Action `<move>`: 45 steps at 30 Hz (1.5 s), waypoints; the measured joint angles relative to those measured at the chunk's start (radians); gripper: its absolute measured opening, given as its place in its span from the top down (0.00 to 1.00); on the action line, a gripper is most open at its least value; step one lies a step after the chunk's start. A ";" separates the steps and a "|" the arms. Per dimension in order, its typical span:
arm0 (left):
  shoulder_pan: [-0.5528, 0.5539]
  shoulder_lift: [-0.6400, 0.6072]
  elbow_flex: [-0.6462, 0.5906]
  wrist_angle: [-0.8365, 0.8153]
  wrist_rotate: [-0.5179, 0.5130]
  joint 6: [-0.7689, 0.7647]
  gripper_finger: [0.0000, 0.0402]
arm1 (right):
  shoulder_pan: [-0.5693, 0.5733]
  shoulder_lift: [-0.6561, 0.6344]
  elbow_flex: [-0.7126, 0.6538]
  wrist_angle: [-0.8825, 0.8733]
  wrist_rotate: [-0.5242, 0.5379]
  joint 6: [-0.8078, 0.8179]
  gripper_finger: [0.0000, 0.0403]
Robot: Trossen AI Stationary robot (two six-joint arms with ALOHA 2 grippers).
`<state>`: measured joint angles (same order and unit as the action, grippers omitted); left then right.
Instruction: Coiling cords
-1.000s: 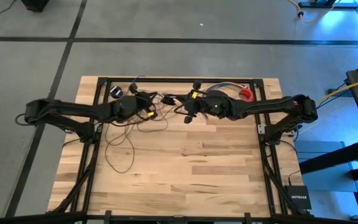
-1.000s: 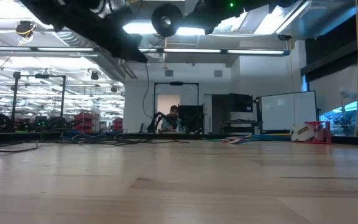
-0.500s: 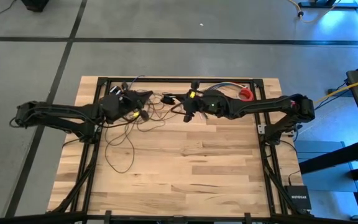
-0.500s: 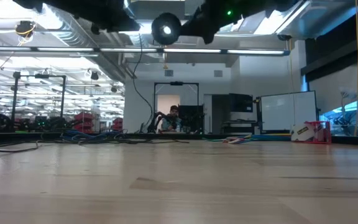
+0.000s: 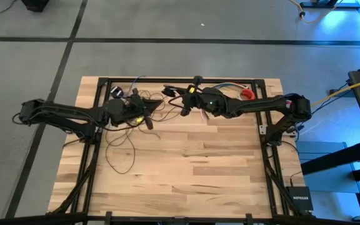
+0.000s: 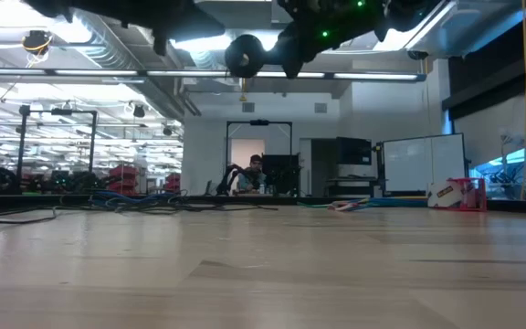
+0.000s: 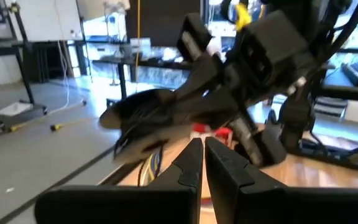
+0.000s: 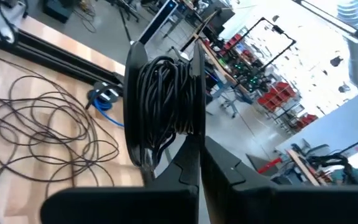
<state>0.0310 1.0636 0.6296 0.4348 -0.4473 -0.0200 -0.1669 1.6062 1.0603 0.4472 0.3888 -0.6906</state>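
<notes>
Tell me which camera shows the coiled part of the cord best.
The right wrist view: the wound coil shows large near the middle of the frame. The high view shows only a dark speck at the right gripper; the low view a round silhouette overhead; the left wrist a blur.

The left gripper point(image 5: 150, 123) has risen and turned; the right gripper point(image 5: 169, 92) moved only a little.

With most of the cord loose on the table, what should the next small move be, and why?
Probably the left gripper should carry cord to the spool and lay on another wrap. The right gripper, shut, holds the partly wound spool up, while many loops of the cord lie loose on the table.
</notes>
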 joint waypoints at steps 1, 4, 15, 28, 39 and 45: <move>-0.002 0.016 0.000 0.026 0.000 0.003 0.97 | 0.000 0.000 0.000 -0.003 -0.010 0.002 0.99; -0.008 0.049 0.000 0.081 0.011 0.059 0.97 | 0.000 0.000 0.000 -0.002 -0.022 0.002 0.99; -0.017 0.049 -0.001 -0.207 0.012 0.068 0.95 | 0.003 0.000 0.000 -0.022 0.038 -0.047 0.99; 0.078 0.448 -0.001 0.205 0.014 0.005 0.61 | 0.003 -0.001 0.026 -0.035 0.038 -0.048 0.99; 0.140 0.674 -0.002 0.565 0.110 0.139 0.64 | 0.003 -0.001 0.026 -0.060 0.046 -0.052 0.99; 0.162 0.681 0.001 0.608 0.104 0.190 0.65 | 0.003 -0.001 0.026 -0.055 0.046 -0.069 0.99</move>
<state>0.1934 1.7443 0.6304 1.0430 -0.3436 0.1703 -0.1642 1.6054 1.0863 0.3920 0.4343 -0.7599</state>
